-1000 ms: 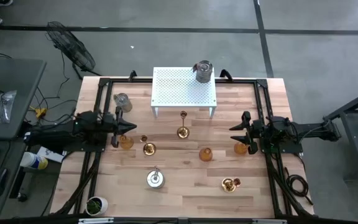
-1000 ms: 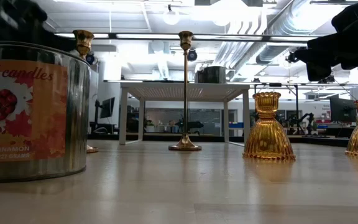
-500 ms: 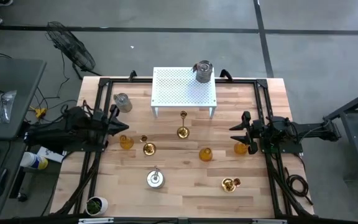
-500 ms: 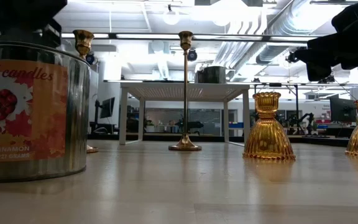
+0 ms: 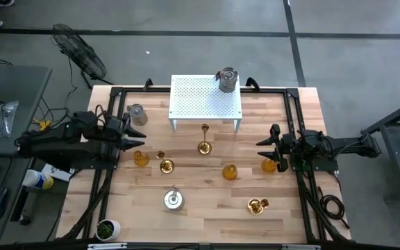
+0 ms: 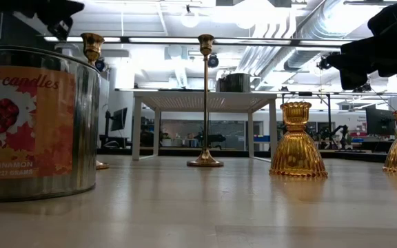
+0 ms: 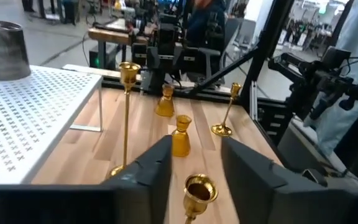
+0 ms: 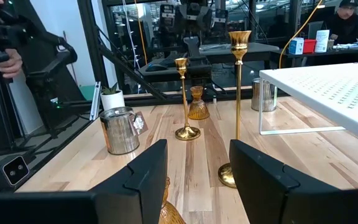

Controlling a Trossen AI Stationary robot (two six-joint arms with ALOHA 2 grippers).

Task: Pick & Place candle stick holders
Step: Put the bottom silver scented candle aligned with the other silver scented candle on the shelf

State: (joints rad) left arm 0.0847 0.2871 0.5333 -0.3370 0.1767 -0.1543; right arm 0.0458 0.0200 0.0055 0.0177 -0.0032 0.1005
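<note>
Both grippers point(image 5: 132, 139) point(image 5: 261, 148) agape, empty

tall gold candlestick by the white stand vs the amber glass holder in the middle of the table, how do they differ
The tall gold candlestick is slim, shiny metal, a thin stem on a small round foot; the amber glass holder is squat, see-through and bell-shaped. The candlestick stands just in front of the white stand; the amber holder sits nearer the table's front, toward the right arm. Both stand upright on the table, with no gripper touching them.
</note>
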